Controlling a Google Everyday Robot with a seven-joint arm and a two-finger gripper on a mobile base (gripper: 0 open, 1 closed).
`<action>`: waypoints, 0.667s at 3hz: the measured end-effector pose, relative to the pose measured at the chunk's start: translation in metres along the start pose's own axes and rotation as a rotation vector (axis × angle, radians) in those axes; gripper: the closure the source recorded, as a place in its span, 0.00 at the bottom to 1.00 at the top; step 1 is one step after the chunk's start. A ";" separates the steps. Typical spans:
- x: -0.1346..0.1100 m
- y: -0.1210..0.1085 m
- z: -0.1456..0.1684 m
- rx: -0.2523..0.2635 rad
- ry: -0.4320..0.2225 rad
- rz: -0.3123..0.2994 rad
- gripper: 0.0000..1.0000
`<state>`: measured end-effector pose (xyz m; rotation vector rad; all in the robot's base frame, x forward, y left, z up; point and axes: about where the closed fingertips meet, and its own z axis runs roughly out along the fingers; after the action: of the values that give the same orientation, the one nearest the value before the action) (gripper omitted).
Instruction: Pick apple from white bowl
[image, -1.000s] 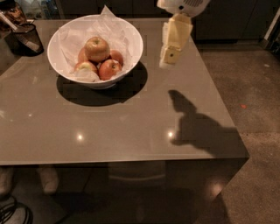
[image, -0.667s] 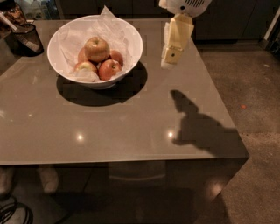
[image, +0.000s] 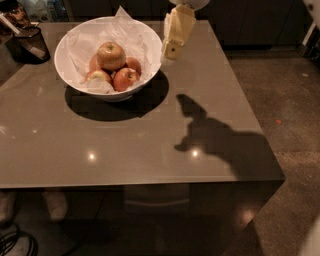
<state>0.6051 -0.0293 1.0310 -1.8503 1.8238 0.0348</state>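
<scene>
The white bowl (image: 62, 69) stands on the grey table (image: 150, 150) at the back left, lined with crumpled white paper. The apple (image: 111, 55), large and yellow-gold, lies on top of four smaller red apples (image: 125, 78) in the bowl. My cream-coloured gripper (image: 168, 52) hangs from above, just outside the bowl's right rim. It is to the right of the apple, apart from it and a little higher.
A small dark mesh cup (image: 29, 45) stands at the table's far left corner. The arm's shadow (image: 210, 135) falls on the table's right half. The table's right edge drops to a speckled floor (image: 290, 100). Dark cabinets line the back.
My gripper has moved left, from over the table's right side to the bowl's right rim. The bowl and the apples have not moved.
</scene>
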 end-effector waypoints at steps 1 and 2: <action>-0.030 -0.023 0.013 -0.006 -0.045 -0.041 0.00; -0.030 -0.023 0.013 -0.006 -0.045 -0.041 0.00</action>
<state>0.6289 0.0025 1.0392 -1.8757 1.7567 0.0664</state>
